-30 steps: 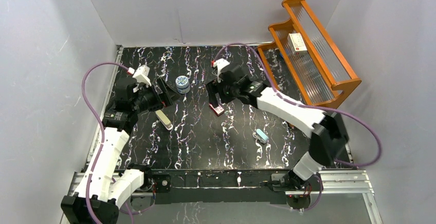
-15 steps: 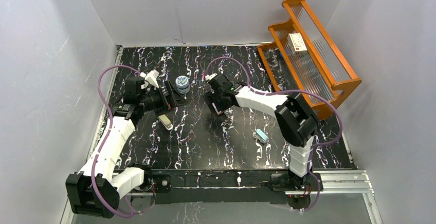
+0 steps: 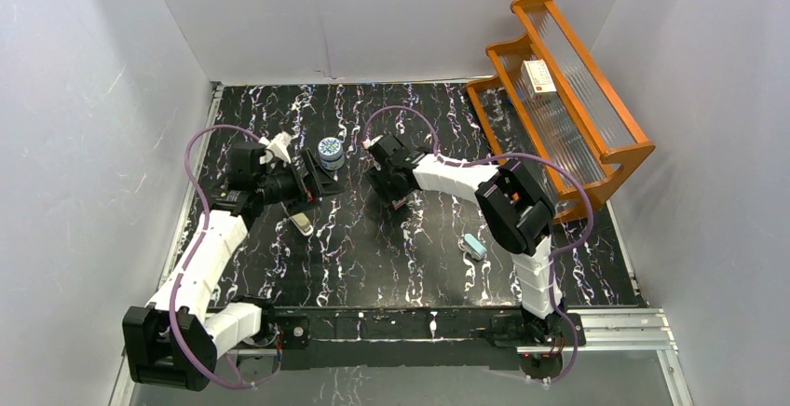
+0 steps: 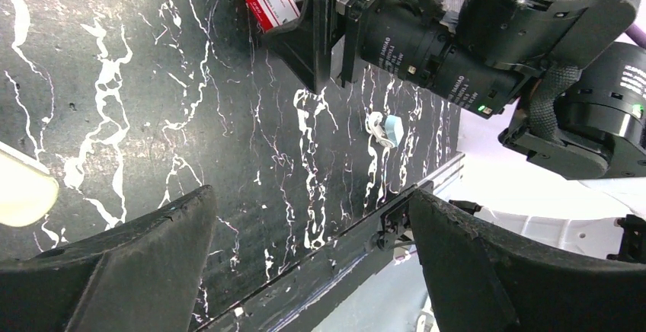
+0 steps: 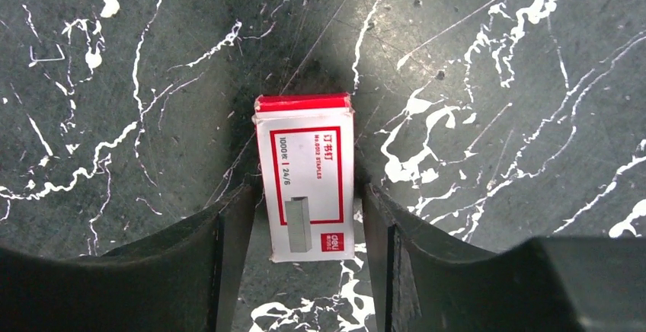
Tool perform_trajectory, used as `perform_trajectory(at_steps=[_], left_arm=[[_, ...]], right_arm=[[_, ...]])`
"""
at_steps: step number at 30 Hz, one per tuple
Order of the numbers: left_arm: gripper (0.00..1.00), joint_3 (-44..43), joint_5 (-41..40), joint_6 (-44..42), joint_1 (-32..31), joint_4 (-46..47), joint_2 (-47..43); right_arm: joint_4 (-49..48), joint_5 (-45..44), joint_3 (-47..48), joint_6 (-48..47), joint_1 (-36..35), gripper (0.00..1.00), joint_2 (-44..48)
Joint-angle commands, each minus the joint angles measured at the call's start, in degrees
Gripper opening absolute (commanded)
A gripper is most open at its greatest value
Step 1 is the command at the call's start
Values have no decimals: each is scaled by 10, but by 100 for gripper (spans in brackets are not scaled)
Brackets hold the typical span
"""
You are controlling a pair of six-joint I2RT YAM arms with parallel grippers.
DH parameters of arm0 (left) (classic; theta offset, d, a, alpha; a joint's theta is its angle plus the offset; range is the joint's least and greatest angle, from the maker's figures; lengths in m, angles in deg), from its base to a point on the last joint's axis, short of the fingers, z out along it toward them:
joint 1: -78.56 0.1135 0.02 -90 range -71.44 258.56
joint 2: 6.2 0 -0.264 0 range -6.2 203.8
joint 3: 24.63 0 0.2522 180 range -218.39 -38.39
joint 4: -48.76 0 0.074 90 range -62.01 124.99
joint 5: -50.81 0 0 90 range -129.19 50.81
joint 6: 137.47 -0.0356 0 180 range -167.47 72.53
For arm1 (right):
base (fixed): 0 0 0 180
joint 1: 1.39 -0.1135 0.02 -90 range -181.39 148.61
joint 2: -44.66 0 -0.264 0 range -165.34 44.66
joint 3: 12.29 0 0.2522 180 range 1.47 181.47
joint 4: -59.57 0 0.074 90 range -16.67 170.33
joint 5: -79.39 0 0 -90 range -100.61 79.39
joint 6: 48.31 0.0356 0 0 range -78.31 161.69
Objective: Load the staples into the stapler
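Staples box (image 5: pixel 305 172) bracketed by part-open right gripper (image 5: pixel 305 199), unclamped; to be centred between the fingers, then squeezed lightly.

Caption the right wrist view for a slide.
Right gripper straddling the red-and-white staple box, which lies flat on the black marbled table, a finger close on each side.

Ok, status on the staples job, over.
Right gripper open, astride staples. Left gripper open near stapler. Nothing blocking.
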Motion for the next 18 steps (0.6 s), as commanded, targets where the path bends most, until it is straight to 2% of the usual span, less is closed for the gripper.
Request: perform_trajectory(at_steps=[1,4,8,11,18], left_arm=[[94,4,30,8,4,11,8],[93,5,36,16,4,11,15],[88,9,45,30,4,13,30],[77,12,62,43,3,16,51],[62,29,97,88,-6,52,117]], right_arm=[[-12,-8,23,-32,-2,59,-16],[-16,-1,16,-47,-3,52,-16],[-43,32,-17,-85,-3,48,11],[-73,82,-60,-133,-3,47,42],[-130,187,-145,-222,-2,46,106]])
